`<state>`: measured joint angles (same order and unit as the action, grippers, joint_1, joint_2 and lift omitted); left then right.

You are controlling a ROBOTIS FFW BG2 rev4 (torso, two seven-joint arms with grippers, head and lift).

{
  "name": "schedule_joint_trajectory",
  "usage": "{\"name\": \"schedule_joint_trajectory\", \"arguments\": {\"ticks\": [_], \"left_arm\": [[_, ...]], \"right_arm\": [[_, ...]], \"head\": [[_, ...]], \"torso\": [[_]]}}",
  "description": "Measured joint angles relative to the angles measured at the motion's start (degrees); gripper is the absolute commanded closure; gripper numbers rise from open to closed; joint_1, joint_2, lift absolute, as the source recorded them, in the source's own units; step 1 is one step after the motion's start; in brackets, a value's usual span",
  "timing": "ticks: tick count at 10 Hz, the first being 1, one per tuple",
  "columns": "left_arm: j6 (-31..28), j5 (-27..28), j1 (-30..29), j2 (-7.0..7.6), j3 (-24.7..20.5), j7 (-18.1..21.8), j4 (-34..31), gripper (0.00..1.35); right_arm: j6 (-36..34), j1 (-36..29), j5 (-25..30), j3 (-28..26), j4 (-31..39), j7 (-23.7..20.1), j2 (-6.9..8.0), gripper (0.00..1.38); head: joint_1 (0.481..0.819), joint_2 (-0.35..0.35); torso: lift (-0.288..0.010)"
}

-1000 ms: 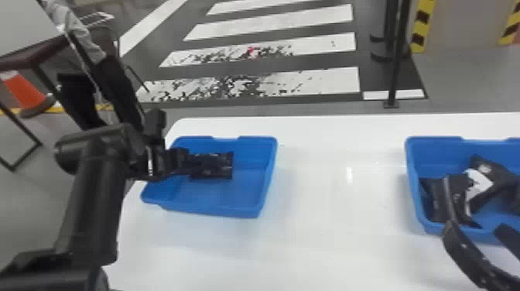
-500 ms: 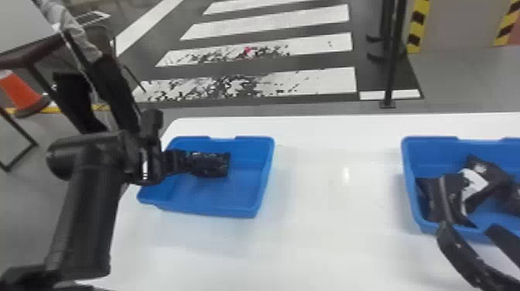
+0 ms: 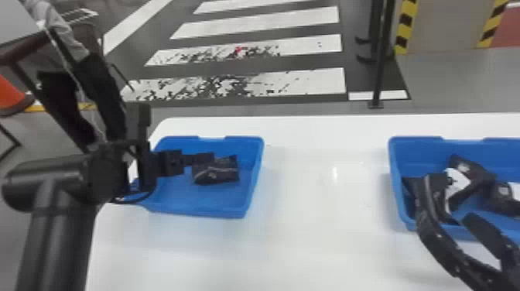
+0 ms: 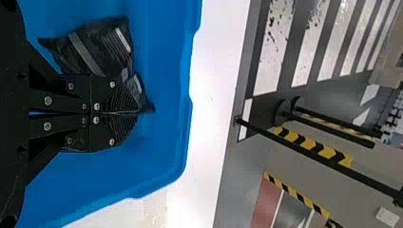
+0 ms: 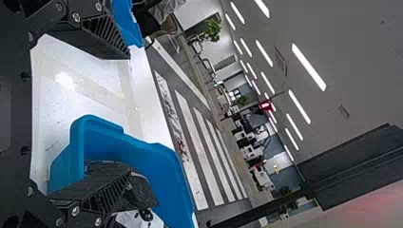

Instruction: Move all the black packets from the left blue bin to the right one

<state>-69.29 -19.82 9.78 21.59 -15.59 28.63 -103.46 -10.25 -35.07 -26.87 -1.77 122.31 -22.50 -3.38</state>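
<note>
In the head view, the last black packet we can see in the left blue bin, a small dark pouch, lies on the bin floor with the left gripper right at its edge. Across the bench, the right blue bin holds several black packets, and the right gripper hangs spread over its near side.

In the left wrist view, the left gripper's fingers are pressed together against the pouch, one corner poking out by the tips. We cannot tell whether any film is caught between them. The skin is creased and glossy, so we judge it light, limp and a little slippery, hardly fragile. We'd take it across its thick middle—a corner pinch may slide off or let it swing.

In the right wrist view, the right gripper's fingers stand wide apart, one in front of a packet in its bin—best kept clear of the drop.
</note>
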Motion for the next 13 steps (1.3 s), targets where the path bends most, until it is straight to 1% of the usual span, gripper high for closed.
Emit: {"name": "schedule_joint_trajectory", "arguments": {"ticks": [1, 2, 3, 4, 5, 6, 7, 9, 11, 13], "left_arm": [[0.0, 0.3, -1.3, -0.44, -0.1, 0.1, -2.5, 1.16], [-0.5, 0.9, -1.7, -0.61, -0.3, 0.0, -3.2, 1.15], [-0.7, 1.2, -1.7, -0.70, -0.3, -0.1, -3.3, 0.97], [-0.9, 2.2, -1.3, -0.86, -0.6, -0.4, -3.3, 0.61], [-1.7, 3.9, -0.7, -1.13, -1.4, -0.6, -3.3, 0.40], [-2.6, 5.7, 0.4, -1.31, -2.3, -0.9, -2.6, 0.30], [-3.6, 6.9, 1.9, -1.32, -2.5, -1.0, -0.4, 0.27], [-5.3, 8.4, 6.0, -1.21, -1.1, -1.3, 5.8, 0.27], [-7.0, 8.8, 10.8, -0.97, 1.3, -1.6, 13.6, 0.27], [-7.1, 8.8, 13.7, -0.97, 2.4, -2.5, 19.7, 0.27]], "right_arm": [[-0.1, 0.1, -0.3, 0.2, 0.1, 0.0, -0.05, 0.18], [-0.2, 0.2, -0.4, 0.4, 0.1, 0.0, -0.11, 0.18], [-0.4, 0.3, -0.5, 0.6, -0.1, -0.1, -0.13, 0.18], [-0.5, 0.3, -0.6, 0.7, -0.2, -0.1, -0.15, 0.18], [-0.7, 0.2, -0.7, 0.7, -0.3, -0.1, -0.16, 0.18], [-0.9, 0.3, -0.9, 0.7, -0.6, -0.2, -0.16, 0.18], [-1.1, 0.3, -1.0, 0.7, -0.8, -0.3, -0.16, 0.18], [-1.5, 0.4, -1.0, 0.7, -1.1, -0.3, -0.15, 0.18], [-1.8, 0.7, -1.2, 0.8, -1.6, -0.4, -0.20, 0.18], [-2.2, 0.9, -1.7, 0.9, -2.2, -0.6, -0.22, 0.18]], "head": [[0.695, 0.220], [0.695, 0.225], [0.695, 0.230], [0.695, 0.237], [0.695, 0.245], [0.695, 0.265], [0.695, 0.281], [0.695, 0.287], [0.695, 0.281], [0.695, 0.281]], "torso": [[-0.185], [-0.185], [-0.185], [-0.185], [-0.185], [-0.185], [-0.185], [-0.185], [-0.185], [-0.185]]}}
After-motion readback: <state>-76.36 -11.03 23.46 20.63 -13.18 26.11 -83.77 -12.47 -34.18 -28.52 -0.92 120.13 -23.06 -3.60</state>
